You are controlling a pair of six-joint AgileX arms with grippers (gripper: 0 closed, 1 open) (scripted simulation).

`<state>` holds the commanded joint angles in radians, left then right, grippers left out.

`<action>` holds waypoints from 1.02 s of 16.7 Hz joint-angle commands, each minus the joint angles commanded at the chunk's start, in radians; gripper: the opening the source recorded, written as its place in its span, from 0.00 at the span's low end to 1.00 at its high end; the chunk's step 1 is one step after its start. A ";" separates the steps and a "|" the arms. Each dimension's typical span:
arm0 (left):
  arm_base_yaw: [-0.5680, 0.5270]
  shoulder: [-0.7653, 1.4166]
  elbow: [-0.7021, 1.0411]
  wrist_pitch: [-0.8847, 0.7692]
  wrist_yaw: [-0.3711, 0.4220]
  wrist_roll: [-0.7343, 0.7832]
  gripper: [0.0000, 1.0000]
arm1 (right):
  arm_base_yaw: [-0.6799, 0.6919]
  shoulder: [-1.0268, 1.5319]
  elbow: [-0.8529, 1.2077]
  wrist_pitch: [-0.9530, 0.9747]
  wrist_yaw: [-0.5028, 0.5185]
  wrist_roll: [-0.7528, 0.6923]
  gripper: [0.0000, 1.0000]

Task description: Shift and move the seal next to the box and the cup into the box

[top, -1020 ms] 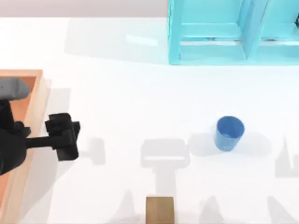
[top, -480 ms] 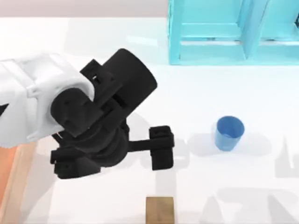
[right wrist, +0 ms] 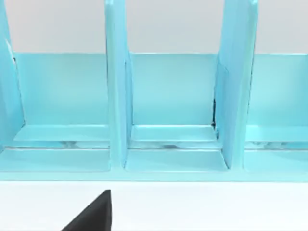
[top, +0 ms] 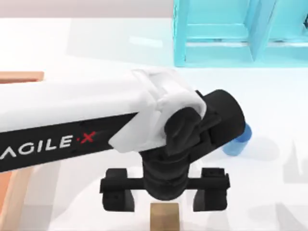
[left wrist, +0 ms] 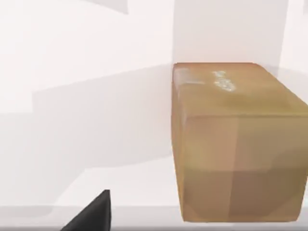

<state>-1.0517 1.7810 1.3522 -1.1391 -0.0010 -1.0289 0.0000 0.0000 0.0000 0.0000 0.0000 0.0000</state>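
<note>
At the top view's far left lies the box (top: 21, 77), with one pale rim corner and a strip of orange floor in sight past the left arm (top: 72, 125); I cannot tell whether anything sits in it, since the arm covers most of it.

The left gripper (top: 164, 195) hangs just behind the seal (top: 164, 216) at the near edge of the table (top: 96, 48), with its fingers (top: 118, 196) spread wide, far wider than the block; the wrist view shows the seal (left wrist: 236, 144) close ahead, upright, with its pale mark on the top face.

Risks, as I judge them: the seal stands at the very near edge, so a push or a glancing finger on the way down could tip it or send it off the table; with so wide a spread, an off-centre close would drag the block aside before the second finger meets it; carried to the box, it must land beside the rim and not inside, and the rim could knock it.

To the right, the cup (top: 239, 142) stands half hidden behind the left wrist, a sliver of blue showing; a swing of the arm that way could topple it; what it holds I cannot tell.

At the far right the cyan shelf (top: 240, 33) stands at the back; the right wrist view faces its compartments (right wrist: 171, 96), all bare; of the right gripper (right wrist: 91, 214) just a dark fingertip shows, so I cannot tell its state.
</note>
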 joint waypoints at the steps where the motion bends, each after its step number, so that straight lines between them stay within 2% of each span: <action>1: -0.006 0.008 0.007 -0.006 0.000 -0.005 1.00 | 0.000 0.000 0.000 0.000 0.000 0.000 1.00; 8: -0.002 0.012 -0.010 0.013 0.000 -0.003 1.00 | 0.000 0.000 0.000 0.000 0.000 0.000 1.00; 14: -0.003 0.088 -0.157 0.246 0.001 -0.001 1.00 | 0.000 0.000 0.000 0.000 0.000 0.000 1.00; 17: -0.003 0.110 -0.199 0.301 0.001 -0.001 1.00 | 0.000 0.000 0.000 0.000 0.000 0.000 1.00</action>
<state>-1.0550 1.8909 1.1536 -0.8384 -0.0002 -1.0301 0.0000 0.0000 0.0000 0.0000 0.0000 0.0000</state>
